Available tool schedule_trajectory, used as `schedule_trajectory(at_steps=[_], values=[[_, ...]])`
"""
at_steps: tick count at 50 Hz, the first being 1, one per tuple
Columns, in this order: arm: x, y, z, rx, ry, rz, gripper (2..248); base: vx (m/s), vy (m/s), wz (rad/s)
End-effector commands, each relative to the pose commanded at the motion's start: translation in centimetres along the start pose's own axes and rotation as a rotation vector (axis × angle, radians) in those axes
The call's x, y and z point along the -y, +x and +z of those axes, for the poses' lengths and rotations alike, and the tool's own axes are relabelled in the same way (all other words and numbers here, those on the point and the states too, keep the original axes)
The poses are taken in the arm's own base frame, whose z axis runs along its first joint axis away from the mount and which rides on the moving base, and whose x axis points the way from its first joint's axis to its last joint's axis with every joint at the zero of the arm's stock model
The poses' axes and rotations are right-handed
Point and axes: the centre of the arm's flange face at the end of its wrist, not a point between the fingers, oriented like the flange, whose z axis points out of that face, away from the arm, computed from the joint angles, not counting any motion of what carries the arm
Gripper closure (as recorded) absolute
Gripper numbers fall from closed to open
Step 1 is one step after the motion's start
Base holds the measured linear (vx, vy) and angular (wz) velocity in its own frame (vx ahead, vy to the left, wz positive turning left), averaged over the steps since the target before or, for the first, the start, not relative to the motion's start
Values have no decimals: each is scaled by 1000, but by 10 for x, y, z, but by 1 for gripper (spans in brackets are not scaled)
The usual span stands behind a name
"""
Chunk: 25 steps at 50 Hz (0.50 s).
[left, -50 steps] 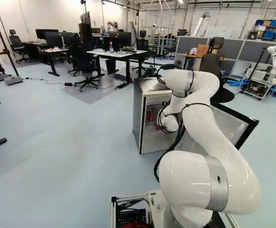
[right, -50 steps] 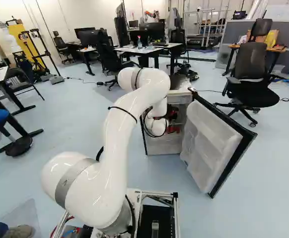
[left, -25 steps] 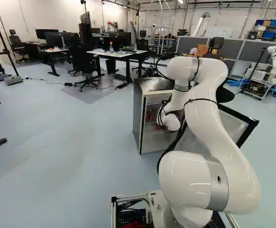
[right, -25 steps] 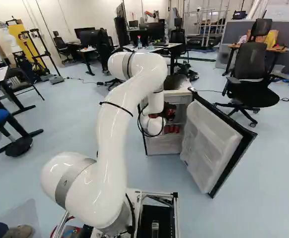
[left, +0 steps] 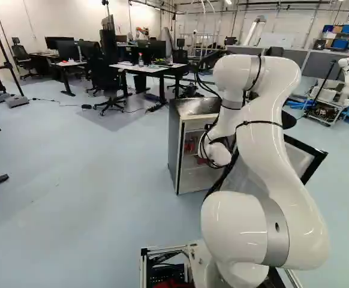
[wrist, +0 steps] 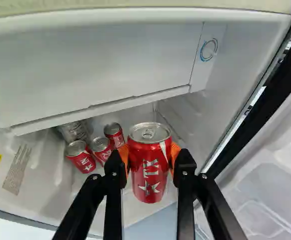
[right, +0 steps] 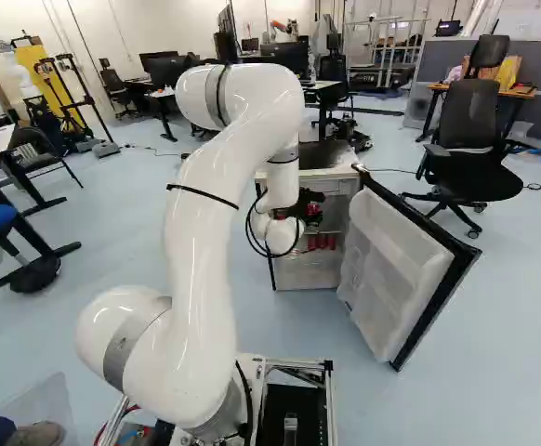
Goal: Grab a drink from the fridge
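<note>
The wrist view shows the claw (right: 310, 206) gripping a red can (wrist: 149, 172), which the arm (left: 261, 141) hides in the left base view.

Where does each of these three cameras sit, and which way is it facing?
Left base view: on the moving base, behind the arm to its left, facing ahead, slightly down, toward the open fridge; shows the arm.
Right base view: same, from the arm's right; shows the arm and fridge door clearly.
Wrist view: on the wrist, looking along the gripper into the fridge; shows both fingers gripping a red can.
Shared: fridge, all three.
</note>
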Motion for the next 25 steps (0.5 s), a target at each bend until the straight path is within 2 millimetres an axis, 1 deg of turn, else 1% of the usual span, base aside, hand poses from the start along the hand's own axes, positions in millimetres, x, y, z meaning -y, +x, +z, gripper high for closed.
schedule_trajectory(at_steps=[25], values=[[8,17,-67,17,17,-7,151,0,0,0]])
